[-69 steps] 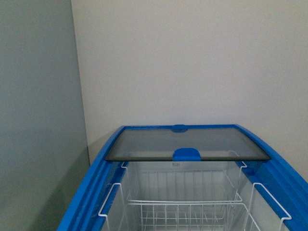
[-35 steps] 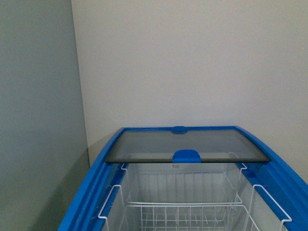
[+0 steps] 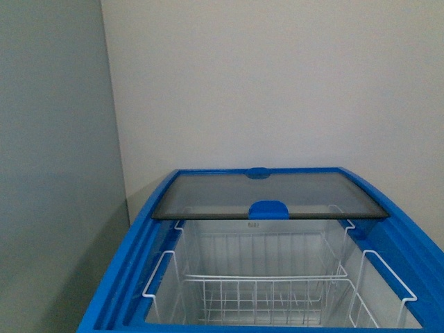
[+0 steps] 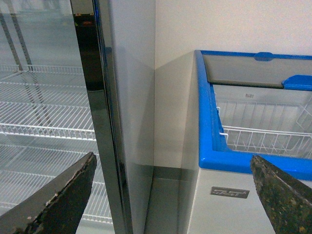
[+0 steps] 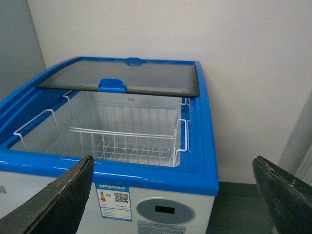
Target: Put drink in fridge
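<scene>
The fridge [image 3: 139, 250] is a white chest freezer with a blue rim, seen from above in the front view. Its glass lid [image 3: 270, 194] is slid to the back, so the front half is open over an empty white wire basket [image 3: 263, 291]. The drink shows in no view. My left gripper [image 4: 171, 161] is open and empty, level with the fridge's [image 4: 207, 126] front left corner and SAST badge. My right gripper [image 5: 173, 161] is open and empty in front of the fridge [image 5: 200, 146], above its control panel. The basket [image 5: 126, 141] shows empty there too.
A tall glass-door cabinet [image 4: 44, 97] with wire shelves stands left of the fridge, with a narrow gap [image 4: 165, 146] between them. A white wall [image 3: 277, 83] is behind the fridge and a grey panel [image 3: 55, 173] on its left. Dark floor [image 5: 243, 209] lies to its right.
In the front view the fridge has shifted up in the picture, and more of its open front half and basket shows. No arm enters that view.
</scene>
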